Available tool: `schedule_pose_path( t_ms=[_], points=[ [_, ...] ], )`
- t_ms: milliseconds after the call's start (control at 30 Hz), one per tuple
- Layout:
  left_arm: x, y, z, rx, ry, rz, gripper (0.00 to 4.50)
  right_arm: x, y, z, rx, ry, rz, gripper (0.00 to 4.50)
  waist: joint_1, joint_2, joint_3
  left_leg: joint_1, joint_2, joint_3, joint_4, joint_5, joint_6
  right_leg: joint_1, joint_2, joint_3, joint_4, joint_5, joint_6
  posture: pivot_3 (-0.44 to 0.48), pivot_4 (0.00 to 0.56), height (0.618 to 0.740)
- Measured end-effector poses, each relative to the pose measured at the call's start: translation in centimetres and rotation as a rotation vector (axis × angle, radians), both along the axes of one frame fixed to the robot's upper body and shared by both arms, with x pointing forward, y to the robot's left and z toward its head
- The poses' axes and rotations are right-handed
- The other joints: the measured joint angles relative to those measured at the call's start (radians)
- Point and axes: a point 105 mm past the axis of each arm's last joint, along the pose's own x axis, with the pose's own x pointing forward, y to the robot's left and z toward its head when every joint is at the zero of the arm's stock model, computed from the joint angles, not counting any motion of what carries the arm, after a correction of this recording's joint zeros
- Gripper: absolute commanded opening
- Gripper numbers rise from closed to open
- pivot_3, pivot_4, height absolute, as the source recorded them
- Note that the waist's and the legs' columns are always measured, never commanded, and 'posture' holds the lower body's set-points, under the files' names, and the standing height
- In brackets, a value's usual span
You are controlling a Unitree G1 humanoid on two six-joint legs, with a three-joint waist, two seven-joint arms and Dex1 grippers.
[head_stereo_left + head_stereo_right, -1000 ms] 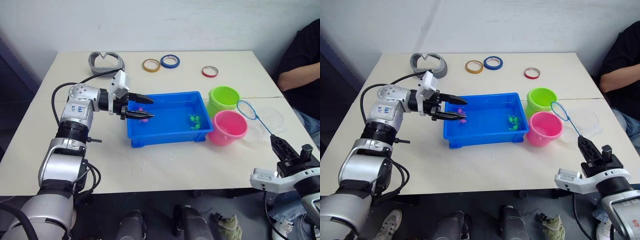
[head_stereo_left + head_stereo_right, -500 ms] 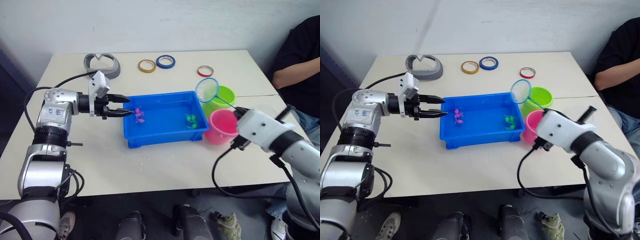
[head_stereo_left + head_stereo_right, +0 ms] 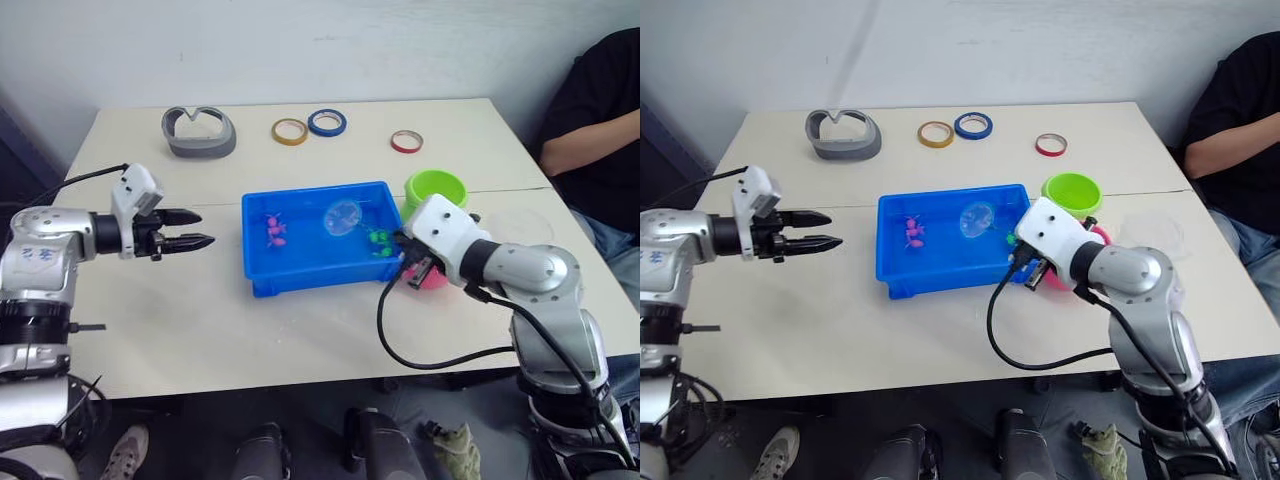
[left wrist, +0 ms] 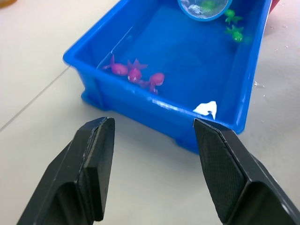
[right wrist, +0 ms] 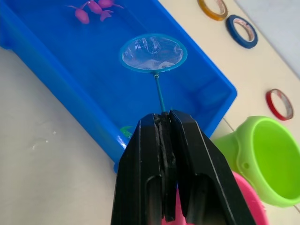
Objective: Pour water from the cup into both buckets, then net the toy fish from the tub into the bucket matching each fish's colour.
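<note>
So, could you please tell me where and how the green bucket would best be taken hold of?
Probably by its thick rolled rim: the green bucket stands upright with its mouth open, so come from above, one finger inside the wall. Choose the far side, since the pink bucket and the tub crowd the near sides.

A grey horseshoe-shaped piece (image 3: 198, 131) lay near the tabletop's (image 3: 300, 330) far left corner, its open side facing the far edge. Along the far edge sat three tape rolls: a yellow roll (image 3: 289, 131) and a blue roll (image 3: 327, 122) just beside each other around the middle, and a red roll (image 3: 406, 141) apart from them, toward the right. A person in a dark top (image 3: 600, 120) sat past the right edge, one forearm lying at the far right corner.
</note>
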Motion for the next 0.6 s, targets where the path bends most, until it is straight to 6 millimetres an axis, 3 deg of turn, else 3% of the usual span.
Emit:
schedule_pose_path(
  t_ms=[367, 600],
  points=[
    [-1.1, 0.3, 0.5, -0.018, -0.014, 0.033, 2.97, 0.2, 3.2, -2.4, 0.014, 0.087, 0.067, 0.00, 0.000, 0.000, 0.000, 0.000, 0.001, 0.000, -0.001, 0.000, -0.001, -0.001, 0.000, 0.000, 0.000, 0.000, -0.001, 0.000, 0.150, 0.713],
    [-1.4, 0.3, 0.0, -0.021, -0.003, 0.043, 2.97, 0.7, 3.7, -3.5, 0.004, 0.110, 0.047, 0.00, -0.001, 0.000, 0.000, 0.000, 0.001, 0.001, -0.002, 0.000, -0.002, -0.001, 0.000, 0.000, -0.001, -0.001, -0.001, 0.000, 0.150, 0.713]
  ],
)
